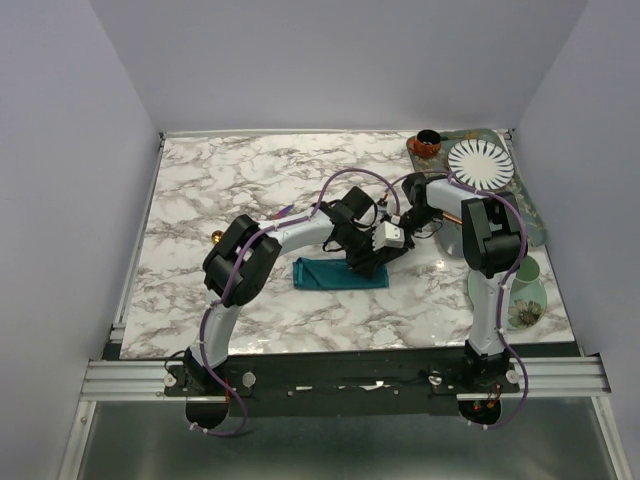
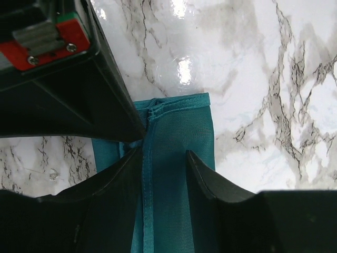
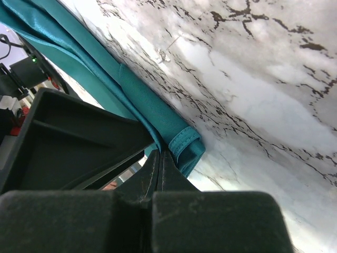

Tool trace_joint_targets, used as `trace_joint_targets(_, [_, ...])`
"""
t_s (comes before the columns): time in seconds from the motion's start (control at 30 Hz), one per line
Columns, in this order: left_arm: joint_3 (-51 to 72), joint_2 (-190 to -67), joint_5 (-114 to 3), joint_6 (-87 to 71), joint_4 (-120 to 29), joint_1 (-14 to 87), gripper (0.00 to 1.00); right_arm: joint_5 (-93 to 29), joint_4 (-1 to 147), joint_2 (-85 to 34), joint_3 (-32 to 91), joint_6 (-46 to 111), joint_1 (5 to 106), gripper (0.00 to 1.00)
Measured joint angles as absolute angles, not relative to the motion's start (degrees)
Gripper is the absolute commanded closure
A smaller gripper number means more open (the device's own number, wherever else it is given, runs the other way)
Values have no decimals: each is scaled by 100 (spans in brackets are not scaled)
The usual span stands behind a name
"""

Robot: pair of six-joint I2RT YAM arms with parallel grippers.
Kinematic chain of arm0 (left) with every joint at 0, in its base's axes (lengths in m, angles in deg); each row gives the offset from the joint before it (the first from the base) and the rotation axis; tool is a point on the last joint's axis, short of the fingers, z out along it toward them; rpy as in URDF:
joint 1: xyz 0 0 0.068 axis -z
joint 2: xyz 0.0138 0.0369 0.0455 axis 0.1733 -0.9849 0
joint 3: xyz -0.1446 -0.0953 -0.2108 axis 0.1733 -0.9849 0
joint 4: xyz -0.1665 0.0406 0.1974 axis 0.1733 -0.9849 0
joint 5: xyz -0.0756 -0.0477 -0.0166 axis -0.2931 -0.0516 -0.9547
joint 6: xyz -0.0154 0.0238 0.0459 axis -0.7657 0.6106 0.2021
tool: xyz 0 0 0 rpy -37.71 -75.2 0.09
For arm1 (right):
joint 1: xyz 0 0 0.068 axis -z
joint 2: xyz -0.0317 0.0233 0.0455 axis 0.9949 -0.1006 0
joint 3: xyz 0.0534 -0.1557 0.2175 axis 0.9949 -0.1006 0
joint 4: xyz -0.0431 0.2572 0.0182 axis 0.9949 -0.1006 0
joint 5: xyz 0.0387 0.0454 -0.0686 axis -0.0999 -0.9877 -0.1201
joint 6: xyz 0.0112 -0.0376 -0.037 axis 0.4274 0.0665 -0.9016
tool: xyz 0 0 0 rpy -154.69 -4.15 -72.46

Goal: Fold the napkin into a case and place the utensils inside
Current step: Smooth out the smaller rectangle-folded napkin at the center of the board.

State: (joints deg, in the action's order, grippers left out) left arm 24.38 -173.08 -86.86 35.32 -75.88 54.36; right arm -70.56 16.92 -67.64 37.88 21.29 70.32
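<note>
Because soft, thin, likely slippery, grip folded napkin (image 1: pixel 340 274) at stitched hem ridge lying between part-open, empty jaws of left gripper (image 2: pixel 164 153); same hem apparently pinched at tips of closed jaws of right gripper (image 3: pixel 160 158). Light, prone to unfolding.

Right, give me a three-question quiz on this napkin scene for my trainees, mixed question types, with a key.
1. True or false: the napkin lies spread out as a full square.
2. The left gripper is: A) shut tight with nothing held; B) open, fingers either side of a strip of cloth; C) raised well clear of the cloth.
3. Short answer: which gripper is closed on the napkin's edge?
Key: 1 false, it is folded into a narrow rectangle; 2 B; 3 the right gripper.
</note>
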Motion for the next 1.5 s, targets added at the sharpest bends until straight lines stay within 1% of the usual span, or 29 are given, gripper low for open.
trace_joint_targets(0.1, [2441,-17308,-8654,3515,-7522,5436,50,-7056,1697,-6764,3773,2129,7032,100])
trace_joint_targets(0.33, [2438,-17308,-8608,3600,-7492,5436,64,-7056,1699,-6764,3768,2129,7032,100])
trace_joint_targets(0.37, [2438,-17308,-8597,3639,-7503,5436,67,-7056,1699,-6764,3768,2129,7032,99])
trace_joint_targets(0.53, [2436,-17308,-8540,3790,-7548,5438,76,-7056,1699,-6764,3768,2129,7032,100])
trace_joint_targets(0.67, [2404,-17308,-8522,3871,-7588,5436,85,-7056,1697,-6764,3768,2127,7032,99])
trace_joint_targets(0.8, [2395,-17308,-8520,3926,-7653,5438,91,-7052,1694,-6764,3768,2127,7032,100])
trace_joint_targets(0.83, [2395,-17308,-8518,3932,-7667,5438,91,-7052,1694,-6764,3768,2127,7032,99])
trace_joint_targets(0.87, [2395,-17308,-8518,3941,-7688,5438,84,-7052,1694,-6764,3768,2127,7032,99])
trace_joint_targets(0.9, [2395,-17308,-8518,3950,-7695,5438,73,-7052,1694,-6764,3768,2127,7032,99])
trace_joint_targets(0.93, [2395,-17308,-8516,3952,-7699,5438,65,-7052,1694,-6764,3768,2127,7032,99])
trace_joint_targets(0.97, [2395,-17308,-8507,3965,-7701,5438,60,-7052,1694,-6764,3768,2127,7032,99])
trace_joint_targets(1.0, [2395,-17308,-8505,3954,-7710,5438,61,-7052,1694,-6764,3768,2127,7032,99])
trace_joint_targets(1.03, [2395,-17308,-8509,3930,-7721,5438,62,-7052,1697,-6764,3768,2127,7032,99])
trace_joint_targets(1.07, [2395,-17308,-8509,3928,-7721,5445,68,-7052,1697,-6766,3768,2127,7032,100])
trace_joint_targets(1.17, [2395,-17308,-8479,3932,-7715,5475,78,-7052,1697,-6771,3768,2127,7032,99])
trace_joint_targets(1.23, [2395,-17308,-8407,3928,-7699,5501,80,-7052,1697,-6784,3768,2129,7032,100])
trace_joint_targets(1.27, [2395,-17308,-8380,3934,-7688,5510,87,-7050,1694,-6786,3768,2129,7032,99])
trace_joint_targets(1.37, [2395,-17308,-8308,3961,-7673,5534,100,-7050,1697,-6799,3768,2129,7032,99])
trace_joint_targets(1.5, [2382,-17299,-8256,3947,-7640,5549,100,-7048,1694,-6812,3768,2123,7032,99])
